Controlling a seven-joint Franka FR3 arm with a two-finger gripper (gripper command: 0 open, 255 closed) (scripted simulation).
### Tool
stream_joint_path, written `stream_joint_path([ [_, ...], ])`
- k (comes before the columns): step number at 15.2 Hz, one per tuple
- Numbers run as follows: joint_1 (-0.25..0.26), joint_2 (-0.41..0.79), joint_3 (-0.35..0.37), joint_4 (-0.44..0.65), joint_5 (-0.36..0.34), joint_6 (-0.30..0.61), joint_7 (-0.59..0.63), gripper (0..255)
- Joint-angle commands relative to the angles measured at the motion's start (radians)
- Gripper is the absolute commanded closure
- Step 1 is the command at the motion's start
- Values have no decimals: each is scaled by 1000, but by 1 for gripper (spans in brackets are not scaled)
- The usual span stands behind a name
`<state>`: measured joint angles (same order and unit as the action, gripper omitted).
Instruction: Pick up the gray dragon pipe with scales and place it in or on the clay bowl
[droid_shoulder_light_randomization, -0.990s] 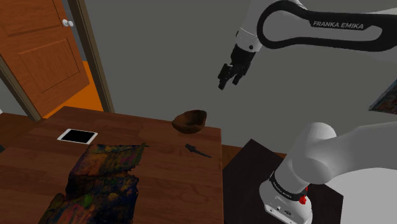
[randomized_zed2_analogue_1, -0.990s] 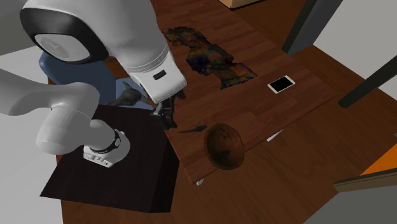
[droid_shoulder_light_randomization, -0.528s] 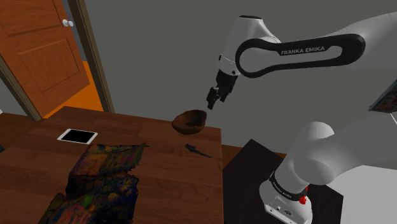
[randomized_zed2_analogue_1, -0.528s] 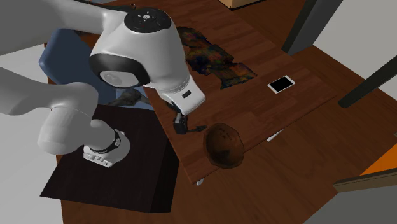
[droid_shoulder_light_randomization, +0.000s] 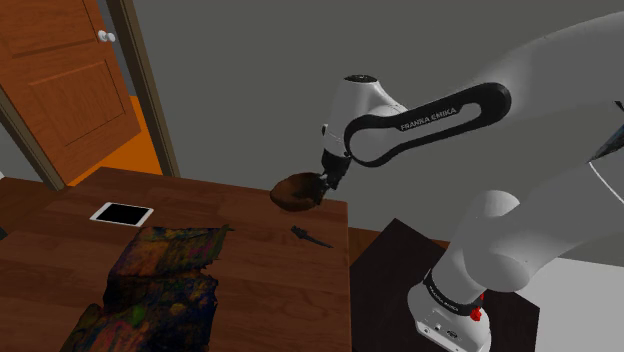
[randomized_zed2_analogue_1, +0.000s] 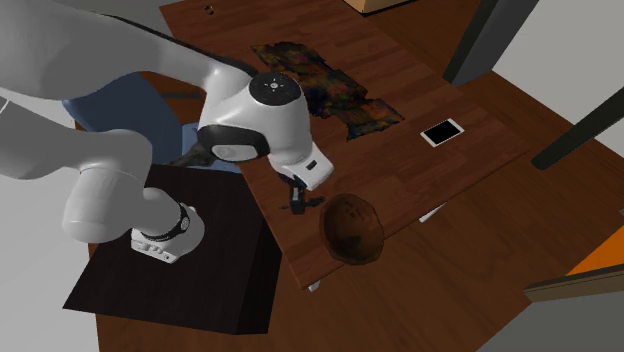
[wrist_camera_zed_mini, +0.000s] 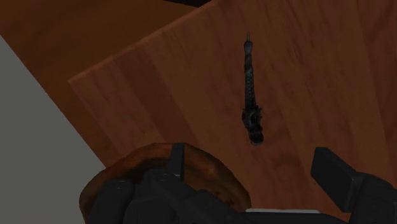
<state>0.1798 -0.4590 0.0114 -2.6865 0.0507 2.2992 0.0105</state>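
The dragon pipe (droid_shoulder_light_randomization: 311, 236), a thin dark scaled stem with a thicker head, lies on the wooden table (droid_shoulder_light_randomization: 268, 280) near its edge by the stand. The brown clay bowl (droid_shoulder_light_randomization: 295, 192) sits at the table's far corner, a short way beyond the pipe. My gripper (droid_shoulder_light_randomization: 325, 181) hangs beside the bowl's rim, above the table and higher than the pipe. In the wrist view the fingers (wrist_camera_zed_mini: 334, 175) stand wide apart and open with nothing between them. There the pipe (wrist_camera_zed_mini: 252, 102) lies ahead on the wood and the bowl (wrist_camera_zed_mini: 137, 164) sits close under the hand.
A white-framed phone (droid_shoulder_light_randomization: 122, 214) and a crumpled multicoloured cloth (droid_shoulder_light_randomization: 165, 275) lie further along the table. An orange-brown door (droid_shoulder_light_randomization: 60, 80) stands at the shoulder view's left. The dark stand (randomized_zed2_analogue_1: 175, 260) sits against the table edge, with the bowl (randomized_zed2_analogue_1: 352, 228) close by.
The arm has swung down and towards the shoulder view's left, from high above the table to beside the bowl's rim. Pipe and bowl have stayed put.
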Motion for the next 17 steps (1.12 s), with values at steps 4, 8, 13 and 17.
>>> stream_joint_path([
  [4, 39, 158, 15, -36, 15, 159, -43, 0],
  [8, 68, 307, 31, -41, 28, 284, -75, 0],
  [13, 75, 396, 36, -46, 34, 373, -83, 0],
  [17, 77, 456, 37, -47, 39, 434, -86, 0],
])
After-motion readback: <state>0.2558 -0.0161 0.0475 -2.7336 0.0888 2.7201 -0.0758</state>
